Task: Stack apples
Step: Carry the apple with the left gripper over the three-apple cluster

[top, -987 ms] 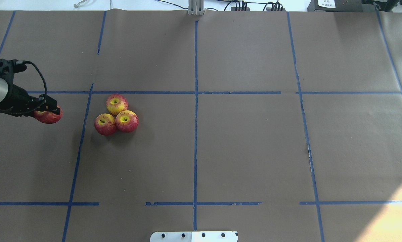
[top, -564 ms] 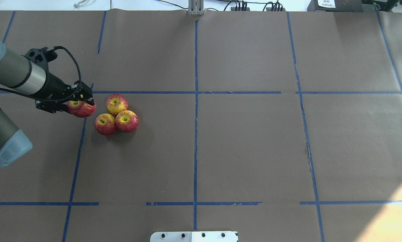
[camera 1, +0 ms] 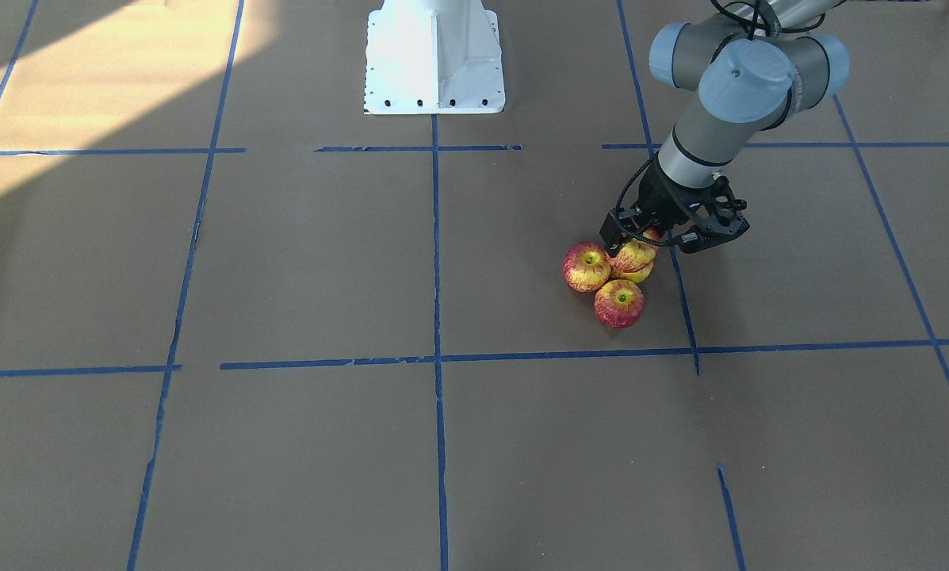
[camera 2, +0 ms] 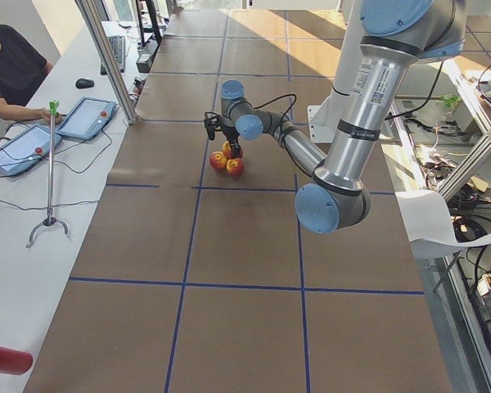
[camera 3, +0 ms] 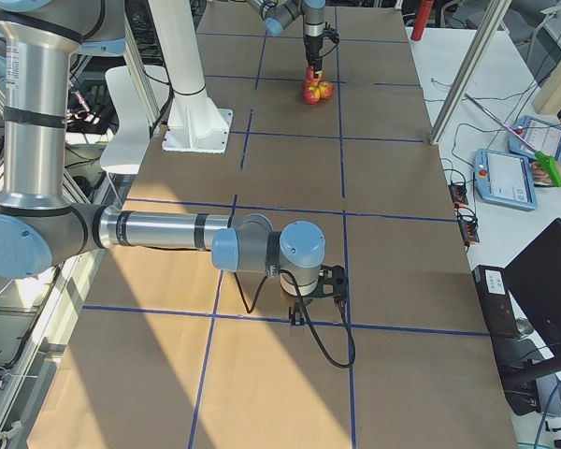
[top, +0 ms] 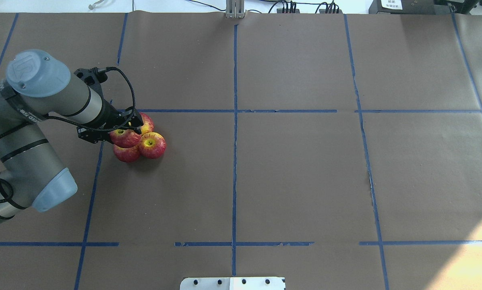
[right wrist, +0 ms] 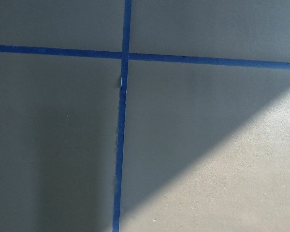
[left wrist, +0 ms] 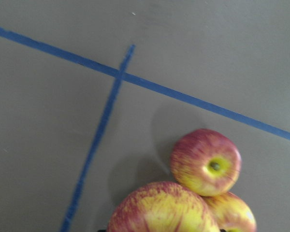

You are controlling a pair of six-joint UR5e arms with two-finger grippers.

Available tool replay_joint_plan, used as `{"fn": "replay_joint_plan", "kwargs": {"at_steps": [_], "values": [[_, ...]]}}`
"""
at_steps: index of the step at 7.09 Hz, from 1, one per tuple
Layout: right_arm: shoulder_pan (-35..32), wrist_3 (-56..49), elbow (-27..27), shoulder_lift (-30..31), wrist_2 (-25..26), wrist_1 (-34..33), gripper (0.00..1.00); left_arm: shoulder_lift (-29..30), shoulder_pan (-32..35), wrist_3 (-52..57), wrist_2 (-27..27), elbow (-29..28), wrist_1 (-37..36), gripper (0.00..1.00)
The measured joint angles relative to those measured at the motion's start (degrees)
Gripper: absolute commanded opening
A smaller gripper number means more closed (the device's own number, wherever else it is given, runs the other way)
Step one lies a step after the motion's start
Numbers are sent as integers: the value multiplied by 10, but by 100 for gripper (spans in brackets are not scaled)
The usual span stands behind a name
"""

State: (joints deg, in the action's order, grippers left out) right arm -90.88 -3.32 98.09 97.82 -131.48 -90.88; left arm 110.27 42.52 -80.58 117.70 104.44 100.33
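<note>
Left gripper (top: 125,129) is clamping its two fingers against opposite sides of the held apple (top: 125,138), the jaws parted only as wide as the fruit; in the front-facing view the same gripper (camera 1: 631,238) is pointing steeply downward with the held apple (camera 1: 631,254) between its tips. The held apple is hanging directly over a cluster of three more apples that are lying on the brown table (top: 305,181), touching one another, just beside a crossing of blue tape lines (top: 234,161). The exposed apple (top: 152,145) is showing its yellow top fully, the front apple (top: 125,155) is being half covered by the held fruit, and the rear apple (top: 147,121) is peeking out beyond the gripper. Whether the held apple is touching the cluster beneath it cannot be told. In the left wrist view the held apple (left wrist: 159,210) is filling the lower edge, with two cluster apples lying beyond it. Right gripper (camera 3: 297,324) is hovering low over bare table well apart from the fruit; how far its jaws are parted cannot be told.
</note>
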Motion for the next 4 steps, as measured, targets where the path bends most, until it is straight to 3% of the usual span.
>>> {"fn": "replay_joint_plan", "kwargs": {"at_steps": [4], "values": [[0, 0, 0, 0, 0, 0, 100, 10, -14, 0, -20, -9, -1, 0]]}}
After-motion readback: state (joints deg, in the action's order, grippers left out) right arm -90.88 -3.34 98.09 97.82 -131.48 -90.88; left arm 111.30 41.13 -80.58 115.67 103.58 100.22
